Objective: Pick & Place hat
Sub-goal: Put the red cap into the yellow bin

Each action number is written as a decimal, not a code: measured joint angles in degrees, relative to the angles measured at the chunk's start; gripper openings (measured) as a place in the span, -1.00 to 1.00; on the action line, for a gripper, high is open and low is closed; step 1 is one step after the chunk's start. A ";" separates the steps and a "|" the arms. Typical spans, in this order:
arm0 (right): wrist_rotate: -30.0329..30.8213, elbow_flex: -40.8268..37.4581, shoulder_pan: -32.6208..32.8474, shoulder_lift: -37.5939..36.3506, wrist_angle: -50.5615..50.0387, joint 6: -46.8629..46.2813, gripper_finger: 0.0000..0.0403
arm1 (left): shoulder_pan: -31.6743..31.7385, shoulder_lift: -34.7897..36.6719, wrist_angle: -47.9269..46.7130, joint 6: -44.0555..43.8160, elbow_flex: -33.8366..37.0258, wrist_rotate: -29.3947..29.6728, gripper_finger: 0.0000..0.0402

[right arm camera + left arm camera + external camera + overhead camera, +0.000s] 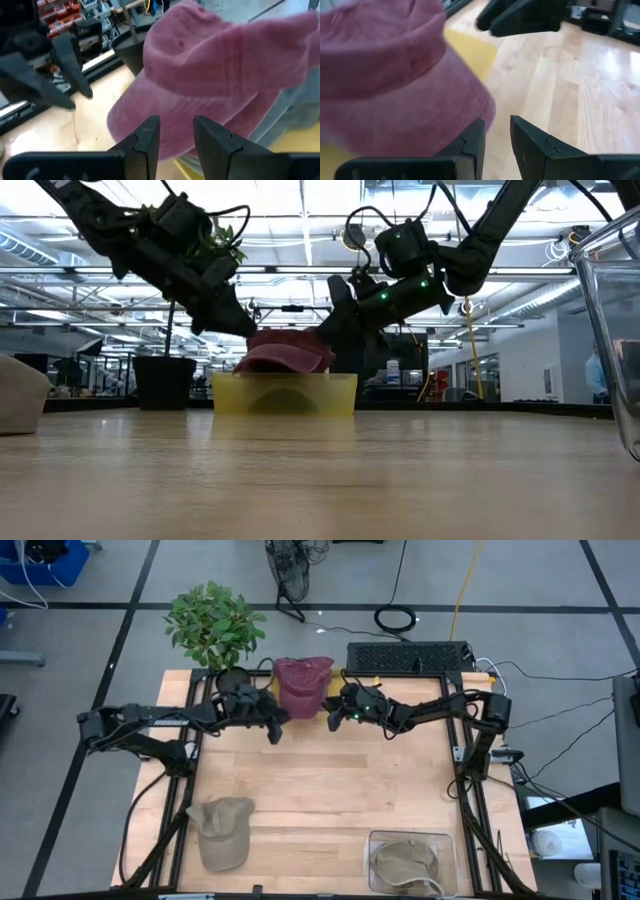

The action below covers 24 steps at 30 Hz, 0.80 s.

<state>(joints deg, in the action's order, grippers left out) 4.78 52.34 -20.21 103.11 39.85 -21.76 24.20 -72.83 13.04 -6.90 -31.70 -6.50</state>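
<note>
The maroon corduroy hat [302,685] sits crown up in a yellow bin [285,393] at the table's far edge, its brim hanging over the bin's rim [470,52]. My left gripper [272,725] hovers just left of the hat and is open. In the left wrist view the hat [395,85] lies beyond and beside my fingers [497,142]. My right gripper [335,718] hovers just right of it, also open. The right wrist view shows the hat [210,75] close ahead of my fingers [177,135]. Neither gripper visibly touches it.
A tan cap [220,830] lies on the table's near left. A clear container [410,862] at the near right holds an olive hat. A potted plant [215,625] stands at the far left corner, and a keyboard [408,657] lies behind the far edge.
</note>
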 joint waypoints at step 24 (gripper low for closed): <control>1.53 -5.60 6.53 -17.78 -4.94 10.70 -0.49 | 1.29 -14.66 11.08 5.55 -5.03 6.92 -0.54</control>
<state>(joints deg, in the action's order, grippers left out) 6.31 46.74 -13.68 85.33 34.91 -11.06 25.48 -87.49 24.12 -1.35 -36.73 0.42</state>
